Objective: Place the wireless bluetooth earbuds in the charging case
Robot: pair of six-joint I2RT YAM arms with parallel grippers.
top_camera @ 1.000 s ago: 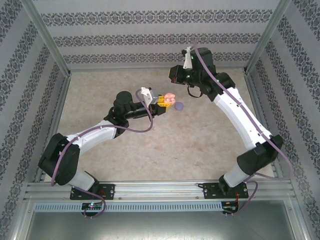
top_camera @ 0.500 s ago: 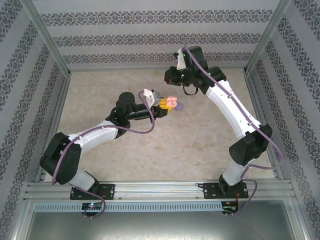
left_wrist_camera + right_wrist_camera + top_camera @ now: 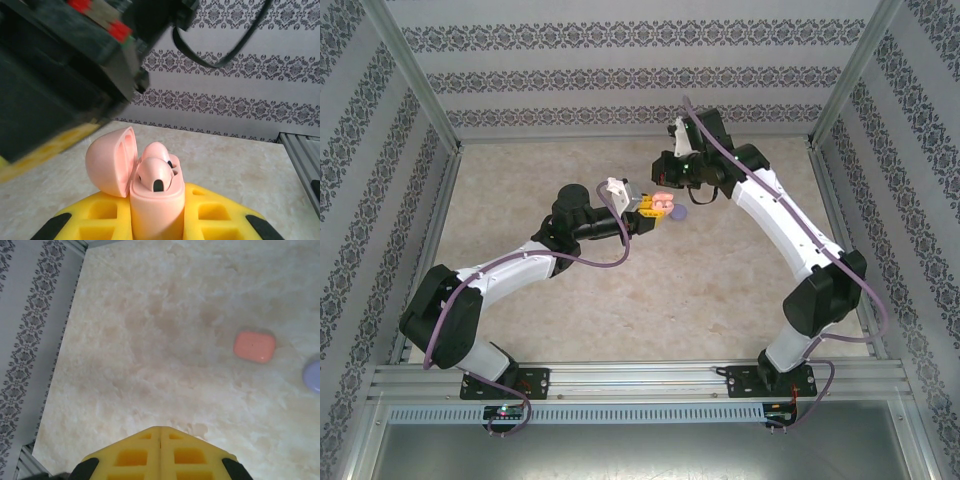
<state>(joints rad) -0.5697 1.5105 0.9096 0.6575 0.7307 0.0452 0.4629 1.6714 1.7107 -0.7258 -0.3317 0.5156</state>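
The left end effector [image 3: 156, 227] is clamped on the pink charging case [image 3: 154, 202], held over the far half of the tabletop [image 3: 720, 280]. The case's lid is hinged open and 2 pale pink earbuds [image 3: 154, 176] sit in its wells. The right end effector [image 3: 160, 452] (yellow fingers pressed together) hangs close by, above a shut coral-red case [image 3: 254, 346] and a purple case [image 3: 313, 376] lying on the tabletop.
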